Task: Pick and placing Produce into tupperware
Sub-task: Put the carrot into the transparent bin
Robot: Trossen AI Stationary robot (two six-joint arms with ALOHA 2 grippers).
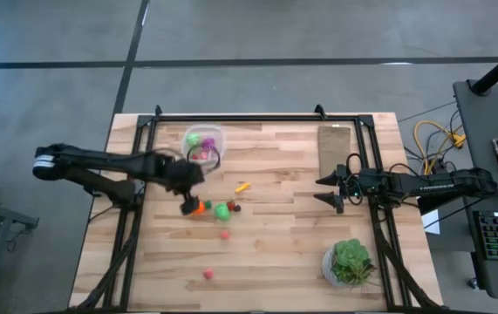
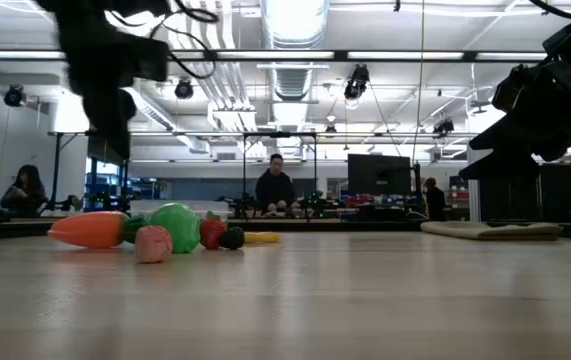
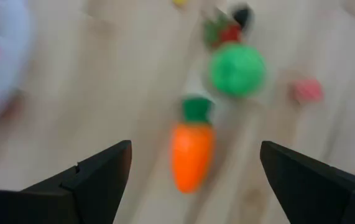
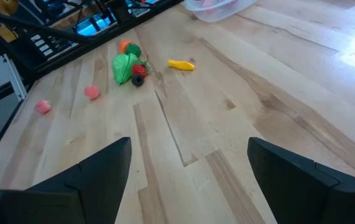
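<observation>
An orange carrot (image 3: 191, 155) with a green top lies on the wood table, beside a green ball (image 3: 237, 70) and small red pieces (image 1: 234, 207). My left gripper (image 3: 195, 149) hangs open above the carrot, one finger on either side, touching nothing; it also shows in the high view (image 1: 187, 201). The clear round tupperware (image 1: 203, 144) stands toward the far edge with green and pink-purple pieces inside. A yellow-orange bit (image 1: 242, 186) and two pink pieces (image 1: 225, 234) (image 1: 208, 274) lie loose. My right gripper (image 1: 331, 190) waits open at the right, over bare wood (image 4: 189, 162).
A tan folded cloth (image 1: 336, 148) lies at the far right. A leafy plant in a white pot (image 1: 351, 262) stands at the near right. Black frame rails (image 1: 257, 116) run along the table's far, left and right sides. People sit in the room beyond the table (image 2: 276, 185).
</observation>
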